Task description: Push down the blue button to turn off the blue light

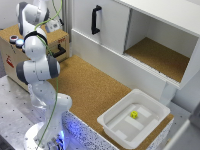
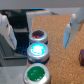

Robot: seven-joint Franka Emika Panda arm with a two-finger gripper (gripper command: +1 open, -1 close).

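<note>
The blue button (image 2: 37, 50) glows a pale whitish blue in its silver ring, so the light is on and the press looks not yet made — by my reading the whole task is left. In the wrist view it sits in a row between a red button (image 2: 38, 35) and a green button (image 2: 37, 74), on the cork top of the wooden box (image 1: 11, 54) at the exterior view's left. The gripper (image 2: 38, 31) hangs above the row, its two fingers (image 2: 70, 31) spread wide to either side of the buttons — they hold nothing, and whether they touch the box top I cannot tell. Closing before pressing would probably help.
</note>
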